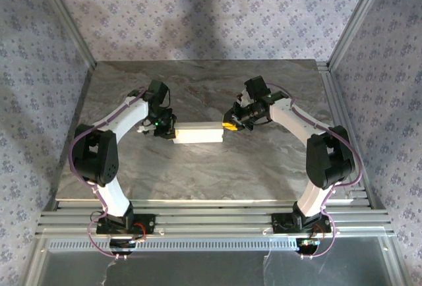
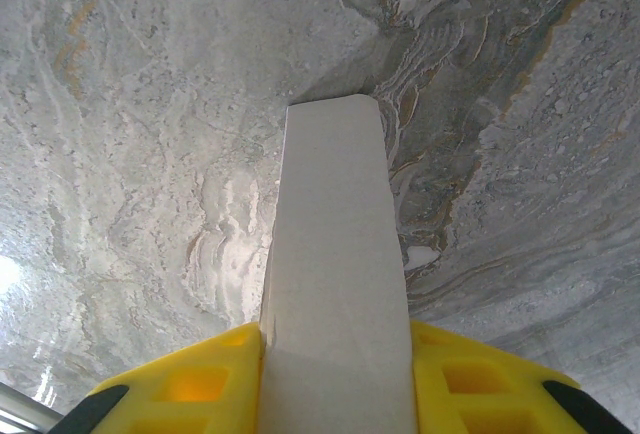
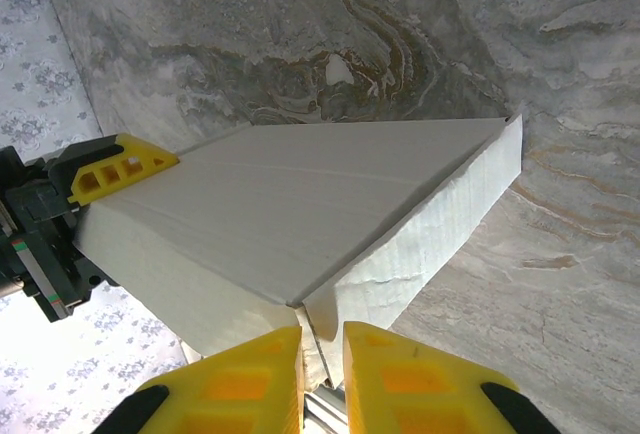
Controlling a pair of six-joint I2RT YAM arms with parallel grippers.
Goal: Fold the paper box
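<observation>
Your grey marbled surface carries the white cardboard paper box at its middle, lying between both arms. Your left claw clamps the box's left end, probably to anchor it. Your right claw, nearly closed, pinches a thin flap edge at the right end, likely for tucking.

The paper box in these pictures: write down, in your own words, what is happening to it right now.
Two robot arms are working on the paper box, a long white carton that already looks largely folded up, at the middle of the marble-patterned table. The left gripper clamps one end between its yellow fingers. The right gripper is at the opposite end and appears to pinch a thin edge there.
</observation>
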